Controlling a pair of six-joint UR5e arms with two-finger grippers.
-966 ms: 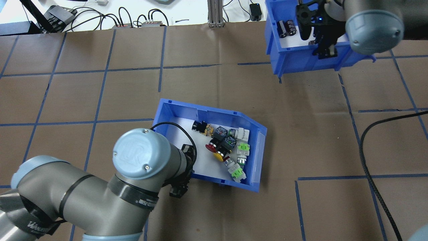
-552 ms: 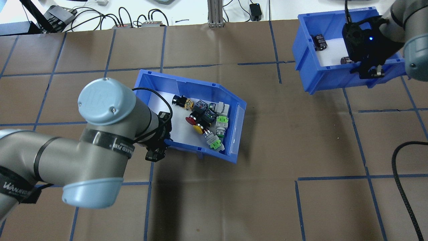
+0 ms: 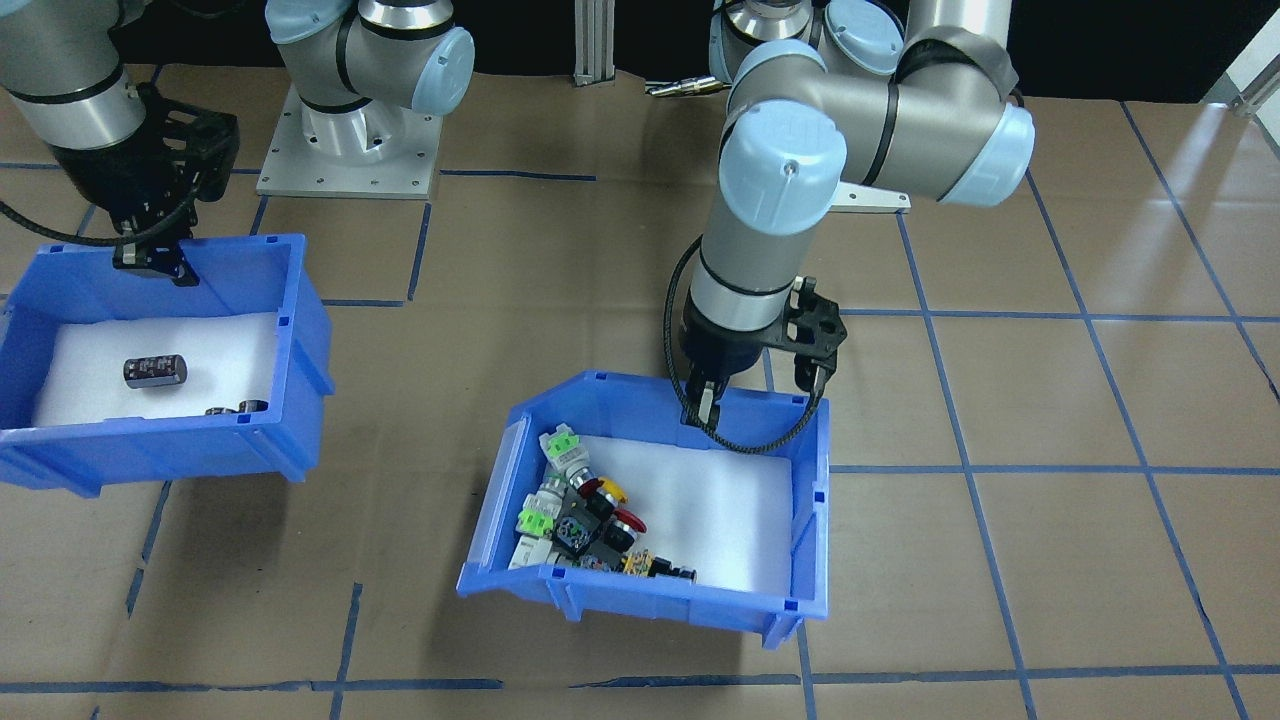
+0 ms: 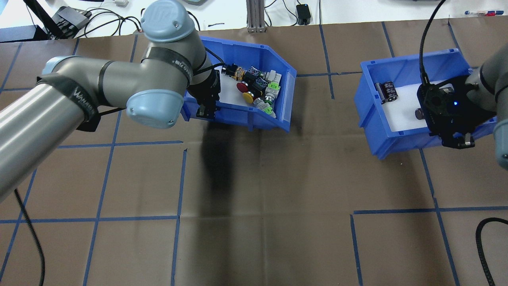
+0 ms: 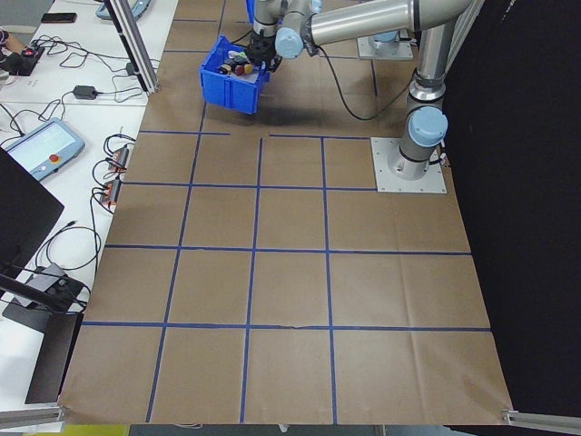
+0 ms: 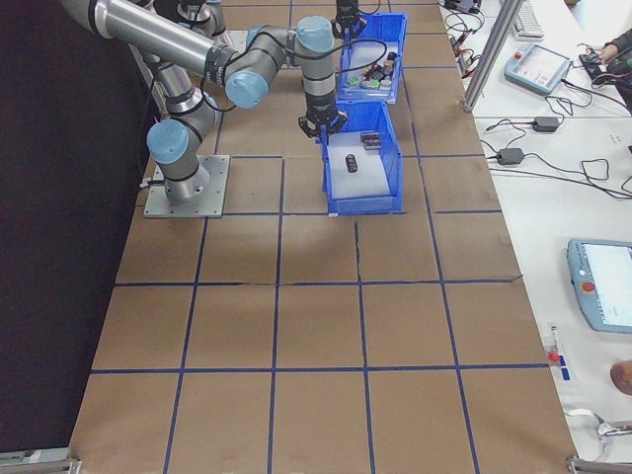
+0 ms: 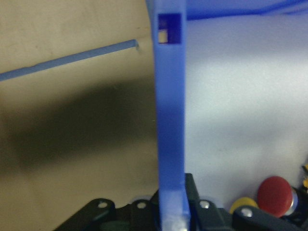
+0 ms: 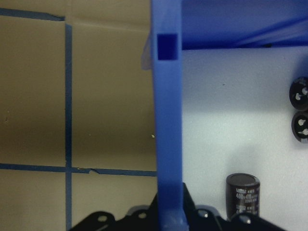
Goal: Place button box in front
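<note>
**Carrying the button box forward by its back wall**

My left gripper [image 4: 206, 106] is clamped on the rear wall of the button box [image 4: 254, 115], one finger inside against the white foam and one outside; the left wrist view shows the blue wall running straight up from between my jaws. The box hangs tilted, open front lower, with a dark shadow on the brown paper [image 4: 254, 178] under it, so I judge it to be clear of the table. It sits at the far side of the table from my base, near the edge with the cables. The push buttons [image 4: 256, 89] are heaped toward the open front.

My right gripper [image 4: 456, 139] grips the near wall of the capacitor bin [image 4: 381, 131] the same way, and that bin also looks lifted. A few capacitors [image 4: 387, 90] lie on its foam.

To do this well, I should keep my squeeze firm, since a thin wall pinched at one edge wants to swing. I ought to move slowly and level the box before lowering, so the loose buttons do not slide out the low front lip. I would set the bottom flat on the paper, well apart from the other bin, and only then let go.
</note>
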